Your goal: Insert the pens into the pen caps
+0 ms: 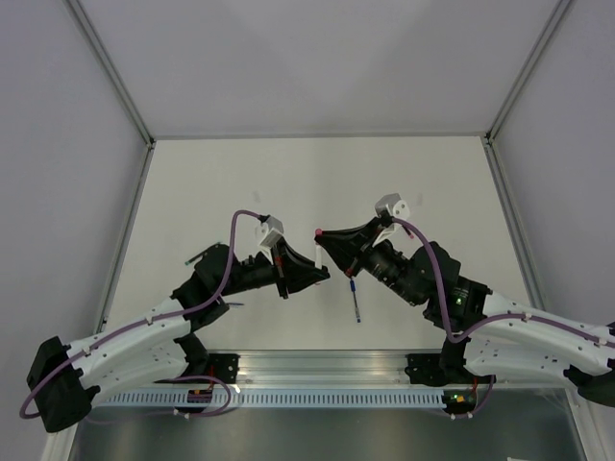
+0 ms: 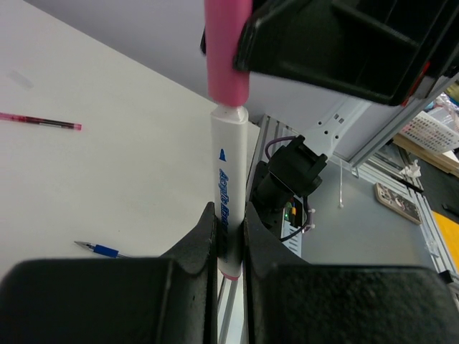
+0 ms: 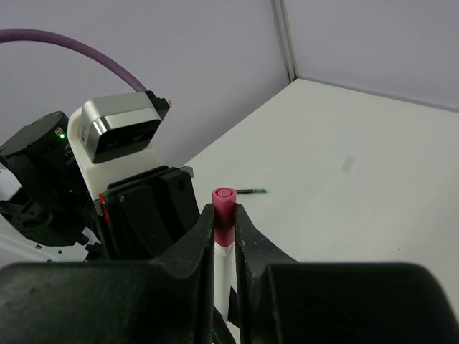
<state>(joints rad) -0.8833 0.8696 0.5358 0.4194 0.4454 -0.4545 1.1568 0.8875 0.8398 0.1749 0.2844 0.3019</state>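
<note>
A white pen (image 2: 226,172) with blue lettering stands upright between the pads of my left gripper (image 2: 228,215), which is shut on its lower barrel. A pink pen cap (image 3: 224,204) sits over the pen's upper end, its rim against the white collar (image 2: 229,113). My right gripper (image 3: 224,215) is shut on that cap. In the top view the two grippers meet at mid-table, left gripper (image 1: 320,271) below, right gripper (image 1: 321,235) above, with the cap's pink end (image 1: 317,232) showing. A blue pen (image 1: 356,303), a red pen (image 2: 39,122) and a green pen (image 3: 251,191) lie loose on the table.
The white table (image 1: 317,182) is walled at the back and both sides. A metal rail (image 1: 317,365) runs along the near edge by the arm bases. The left wrist's camera housing (image 3: 118,129) is close in front of the right gripper.
</note>
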